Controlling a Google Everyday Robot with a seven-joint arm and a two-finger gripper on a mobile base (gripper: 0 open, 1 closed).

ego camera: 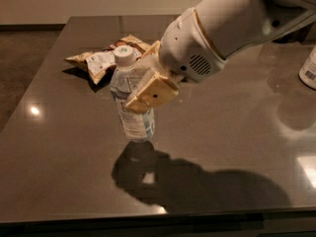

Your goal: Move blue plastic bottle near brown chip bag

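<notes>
The blue plastic bottle [137, 126], clear with a white cap and a pale label, stands upright left of the table's middle. My gripper [137, 83] is shut on its upper body, with one tan finger [152, 94] across the front. The bottle's base is at or just above the tabletop; I cannot tell which. The brown chip bag [97, 61] lies flat just behind and to the left of the bottle, a short gap away. My white arm reaches in from the upper right.
The dark glossy table [59, 147] has its front edge near the bottom of the view. A white container [309, 68] stands at the right edge. The arm casts a large shadow on the table in front of the bottle.
</notes>
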